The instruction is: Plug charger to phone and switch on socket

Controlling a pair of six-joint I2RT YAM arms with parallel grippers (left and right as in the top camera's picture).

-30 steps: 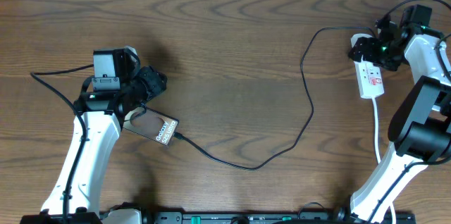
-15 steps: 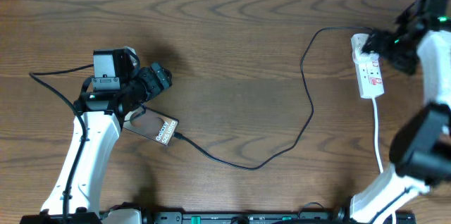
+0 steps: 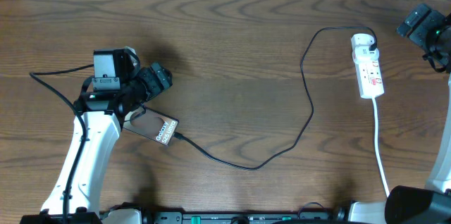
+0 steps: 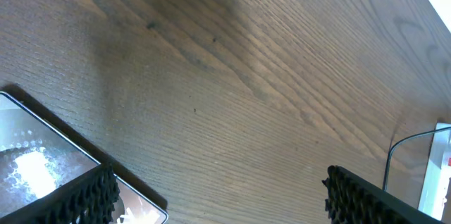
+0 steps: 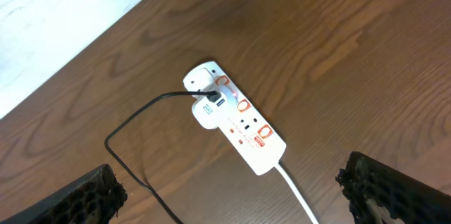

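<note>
The phone (image 3: pixel 158 129) lies flat at the left with its "Galaxy" lettering up; its glossy corner (image 4: pixel 42 160) shows under my left finger. The charger (image 3: pixel 308 104), a thin black cable, runs from the phone's right end in a long loop to the socket (image 3: pixel 369 69). The cable (image 5: pixel 141 118) ends in a black plug at the white strip (image 5: pixel 236 122), which carries red marks. My left gripper (image 3: pixel 155 81) hovers well above the table beside the phone, open (image 4: pixel 220 182), with bare wood between its fingers. My right gripper (image 3: pixel 421 23) is open (image 5: pixel 229 176), high and right of the socket, holding nothing.
The socket's white cord (image 3: pixel 380 146) runs down toward the front edge. The table's far edge and a white wall (image 5: pixel 63 13) lie just behind the socket. Bare wood (image 3: pixel 232 62) spreads between the phone and the cable loop.
My right arm has pulled away from the socket toward the table's right edge. The left arm has stayed almost still beside the phone.
</note>
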